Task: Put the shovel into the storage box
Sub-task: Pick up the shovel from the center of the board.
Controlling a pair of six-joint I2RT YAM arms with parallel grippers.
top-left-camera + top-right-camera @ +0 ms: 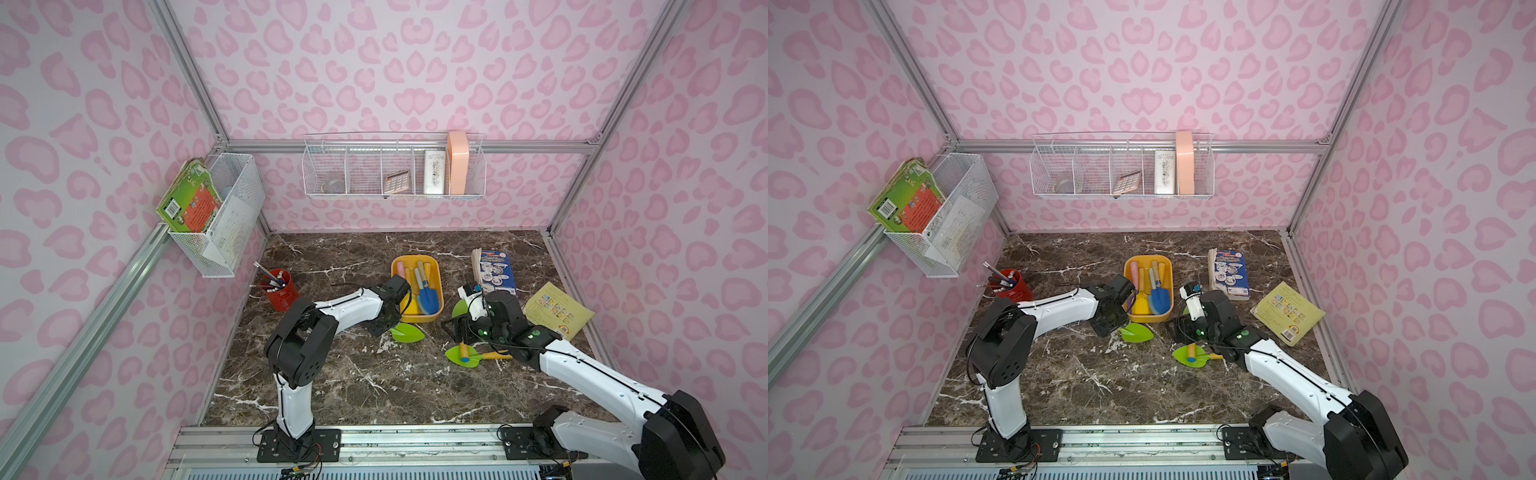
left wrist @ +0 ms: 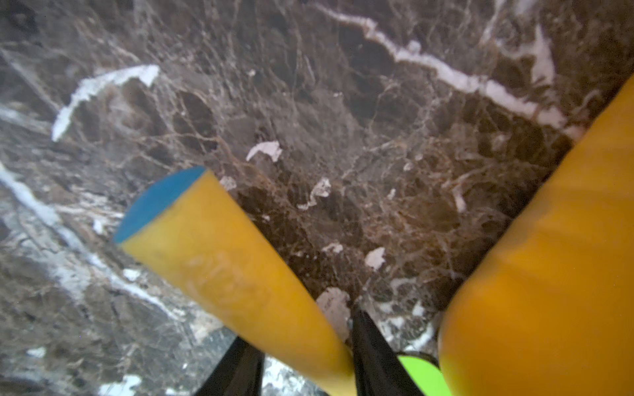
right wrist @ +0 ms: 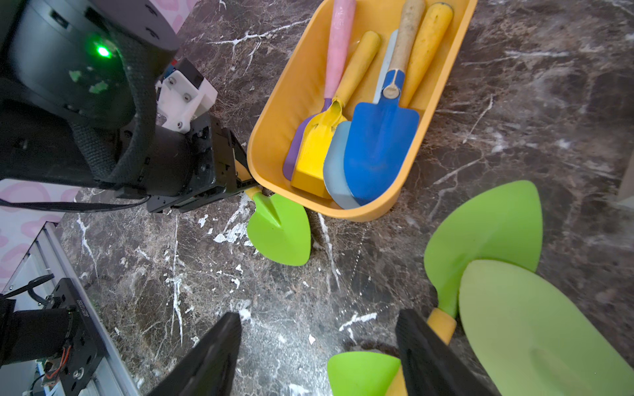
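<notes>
The storage box (image 1: 419, 319) (image 1: 1148, 318) (image 3: 298, 85), a yellow-orange tub mid-table, holds several toy shovels, with a blue one (image 1: 428, 297) on top. A green shovel (image 1: 409, 332) (image 3: 281, 229) lies on the marble against the box's near-left corner. My left gripper (image 1: 384, 323) (image 2: 302, 329) (image 3: 245, 187) is closing on its yellow handle (image 2: 219, 260), and the box wall (image 2: 549, 274) stands close beside it. My right gripper (image 1: 455, 328) (image 3: 319, 313) hangs open to the right of the box, with nothing between its fingers. More green shovels (image 1: 461, 357) (image 3: 487, 233) lie around it.
A red pen cup (image 1: 279, 293) stands at the left, behind the left arm. A blue book (image 1: 494, 270) and a yellow booklet (image 1: 557, 309) lie at the right. White wire baskets (image 1: 395, 170) (image 1: 220, 212) hang on the back and left walls.
</notes>
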